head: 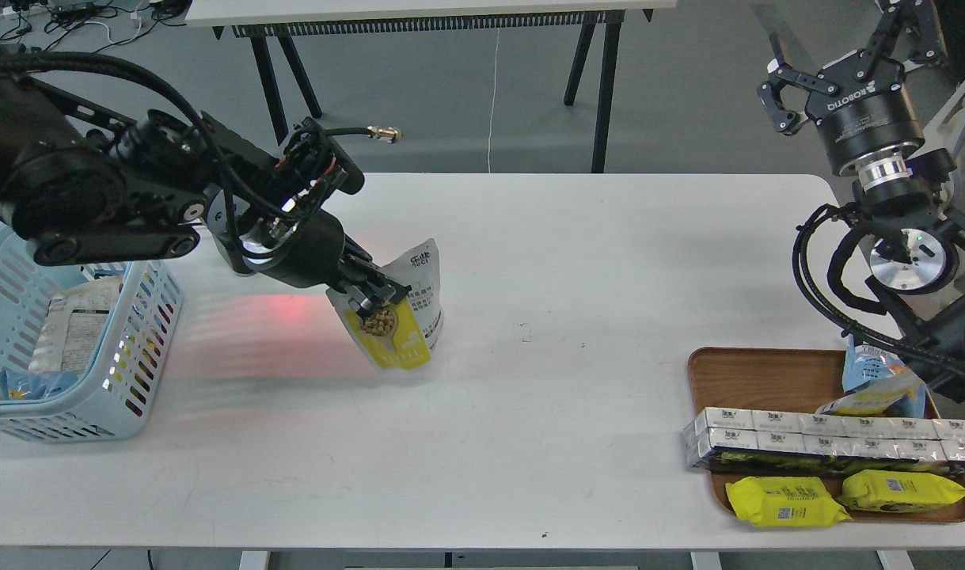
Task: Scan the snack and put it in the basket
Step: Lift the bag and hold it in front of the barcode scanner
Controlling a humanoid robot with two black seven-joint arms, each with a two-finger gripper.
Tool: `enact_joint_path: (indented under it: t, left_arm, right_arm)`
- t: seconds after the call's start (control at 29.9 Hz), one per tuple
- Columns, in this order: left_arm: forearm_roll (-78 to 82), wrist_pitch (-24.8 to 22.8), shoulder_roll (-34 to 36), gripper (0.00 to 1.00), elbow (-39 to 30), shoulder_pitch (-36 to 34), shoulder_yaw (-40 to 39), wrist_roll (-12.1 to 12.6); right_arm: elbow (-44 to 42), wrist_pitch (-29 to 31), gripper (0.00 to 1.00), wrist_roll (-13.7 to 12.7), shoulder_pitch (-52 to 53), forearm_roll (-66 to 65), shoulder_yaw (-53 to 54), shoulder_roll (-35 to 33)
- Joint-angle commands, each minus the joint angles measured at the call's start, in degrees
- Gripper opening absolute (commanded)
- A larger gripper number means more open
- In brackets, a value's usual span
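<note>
Left gripper pinching small yellow-and-white stand-up pouch, tilted above white table beside red scan glow, likely for reading; light blue slotted plastic basket waiting left; right gripper raised, fingers spread, idle.
</note>
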Motion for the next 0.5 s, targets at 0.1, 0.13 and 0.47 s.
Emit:
enact_joint_path:
  t: [0.1,0.13,0.47]
  left_arm:
    - [1.5,-0.9,5.0,0.0,4.1,-1.7,0.6,0.0]
    - [1.8,-1.2,5.1,0.0,5.1,-1.4,1.5,0.0]
    - [3.3,-0.8,5.4,0.0,16.0,9.4,3.1,0.0]
  right_arm:
    - [0.0,0.0,0.98,0.0,0.2,0.0,0.0,0.2]
    - [0.0,0.0,0.98,0.0,0.2,0.0,0.0,0.1]
    - [0.0,0.0,0.98,0.0,0.3,0.0,0.0,0.0]
